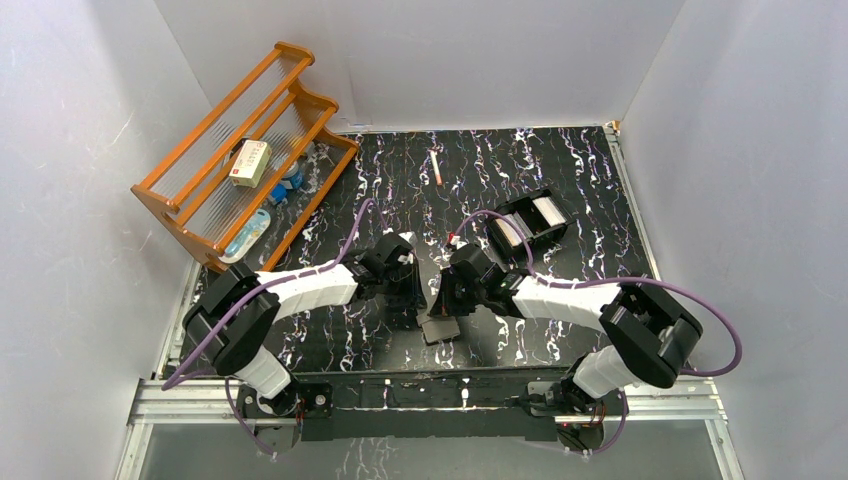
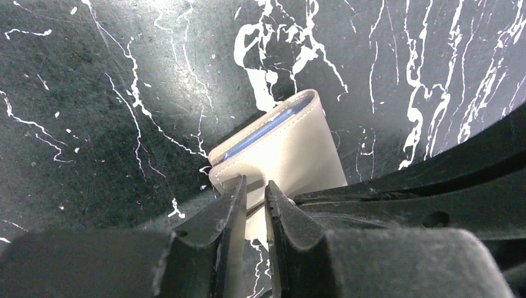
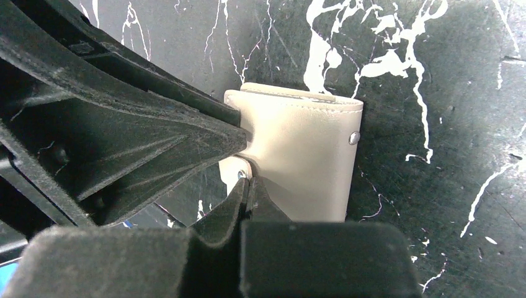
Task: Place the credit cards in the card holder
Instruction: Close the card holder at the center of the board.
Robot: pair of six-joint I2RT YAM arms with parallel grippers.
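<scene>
The pale beige folding leather card holder (image 2: 282, 155) loses its near end behind the black left fingers (image 2: 226, 214), shows only a blue sliver of lining, and what sits inside cannot be told.

No text, number or sign can be read anywhere. The only print in sight is red marking on the cream box (image 1: 250, 162), lying on the wooden rack (image 1: 160, 192) at the far left of the table (image 1: 580, 180); it is too small to make out as letters or a brand.
</scene>
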